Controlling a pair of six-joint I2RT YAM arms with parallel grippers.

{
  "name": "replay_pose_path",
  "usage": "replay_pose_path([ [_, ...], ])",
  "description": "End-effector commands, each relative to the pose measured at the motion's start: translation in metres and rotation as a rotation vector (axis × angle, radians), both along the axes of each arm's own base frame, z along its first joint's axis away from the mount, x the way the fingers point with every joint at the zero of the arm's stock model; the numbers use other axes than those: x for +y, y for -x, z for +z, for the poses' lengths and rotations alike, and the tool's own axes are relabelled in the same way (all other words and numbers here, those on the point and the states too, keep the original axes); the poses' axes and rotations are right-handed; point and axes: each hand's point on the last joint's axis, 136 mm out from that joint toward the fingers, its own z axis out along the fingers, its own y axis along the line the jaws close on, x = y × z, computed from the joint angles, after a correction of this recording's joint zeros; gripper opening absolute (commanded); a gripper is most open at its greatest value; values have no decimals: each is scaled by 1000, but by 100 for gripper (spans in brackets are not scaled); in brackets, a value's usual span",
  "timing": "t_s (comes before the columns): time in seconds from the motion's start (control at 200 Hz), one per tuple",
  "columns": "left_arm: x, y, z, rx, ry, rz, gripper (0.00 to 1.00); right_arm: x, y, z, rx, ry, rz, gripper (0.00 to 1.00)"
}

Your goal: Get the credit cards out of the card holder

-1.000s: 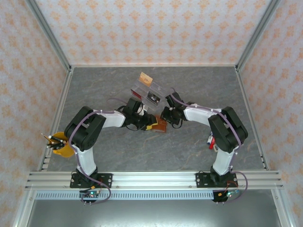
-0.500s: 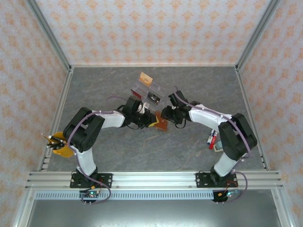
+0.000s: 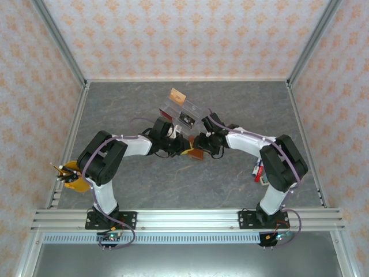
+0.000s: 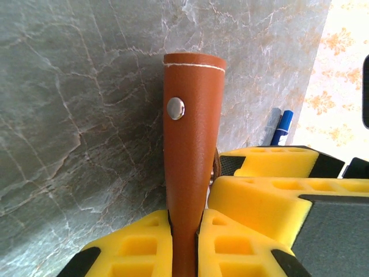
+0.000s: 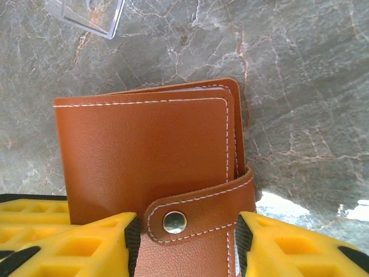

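Pinching the small brown leather card holder (image 4: 187,161) (image 3: 195,153) on edge, the left gripper (image 4: 185,231) is pressing both covers. The right gripper (image 5: 187,222) is standing spread, straddling the holder's strap end; the snap strap (image 5: 196,213) is sitting fastened across the opening edge. Just beyond the holder, a clear plastic tray (image 3: 180,111) is carrying a dark card (image 3: 185,119), with a tan-orange flat card (image 3: 177,96) at its far end. Well left of the holder, a yellow cup (image 3: 76,180) is holding pens. Blue and red markers (image 4: 279,128) are lying to its right.

No legible text anywhere (card holder (image 5: 144,156) plain leather).
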Motion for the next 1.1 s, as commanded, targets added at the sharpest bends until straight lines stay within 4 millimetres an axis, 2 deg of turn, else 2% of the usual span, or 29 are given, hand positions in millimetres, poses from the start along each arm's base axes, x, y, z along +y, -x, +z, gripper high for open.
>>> replay_pose_path([
  [0.0, -3, -5, 25, -85, 20, -18, 0, 2, -2, -2, 13, 18, 7, 49],
  [0.2, 0, -5, 23, -87, 4, -9, 0, -24, 4, -16, 34, 157, -34, 40],
  [0.375, 7, -6, 24, -102, -35, 16, 0, -50, 10, -21, 44, 300, -67, 25],
  [0.736, 11, -4, 18, -95, -61, 22, 0, -73, 15, -24, 56, 442, -114, 0],
  [0.836, 12, -3, 15, -89, -74, 21, 0, -82, 15, -22, 49, 482, -136, 0],
  [0.966, 16, 0, 12, -67, -101, 16, 0, -79, 13, -16, 29, 463, -138, 0],
  [1.006, 18, 1, 10, -63, -122, 18, 0, -76, 11, -14, 19, 447, -136, 6],
  [1.091, 23, 2, 11, -68, -159, 18, 19, -67, 7, -11, -3, 394, -122, 19],
])
